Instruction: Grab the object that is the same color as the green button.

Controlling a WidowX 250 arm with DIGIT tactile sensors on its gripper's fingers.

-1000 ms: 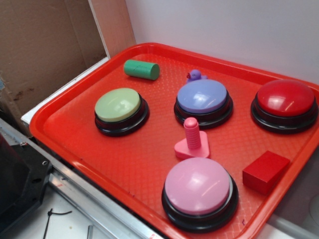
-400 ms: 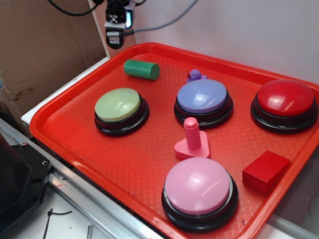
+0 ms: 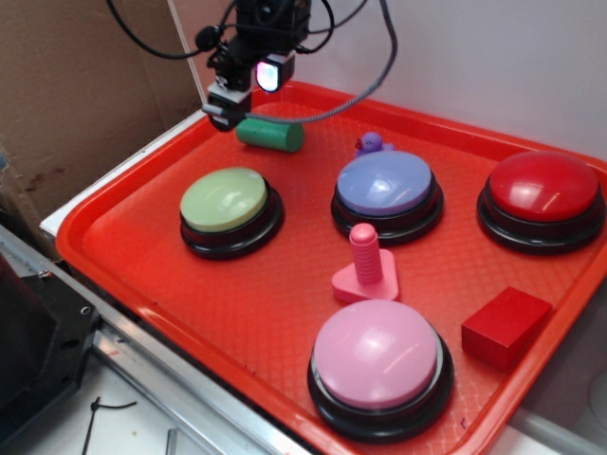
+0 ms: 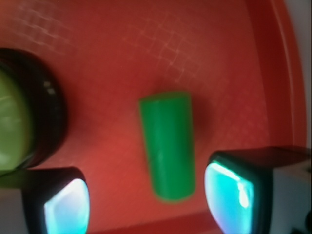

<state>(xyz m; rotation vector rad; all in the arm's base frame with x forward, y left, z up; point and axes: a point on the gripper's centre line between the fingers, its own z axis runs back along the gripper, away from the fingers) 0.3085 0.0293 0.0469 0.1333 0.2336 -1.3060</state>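
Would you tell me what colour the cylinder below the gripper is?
Dark green; the cylinder shows best in the wrist view.

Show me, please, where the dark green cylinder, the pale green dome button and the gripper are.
dark green matte cylinder (image 4: 168,146), wrist view, middle of its curved side.
pale green dome button with black base ring (image 3: 225,199), exterior view, top of the dome.
gripper (image 3: 222,115), exterior view, between its fingertips.

Backdrop: plain white wall (image 3: 455,47) behind, brown cardboard panel (image 3: 85,85) at left, metal rail (image 3: 171,379) along the front.
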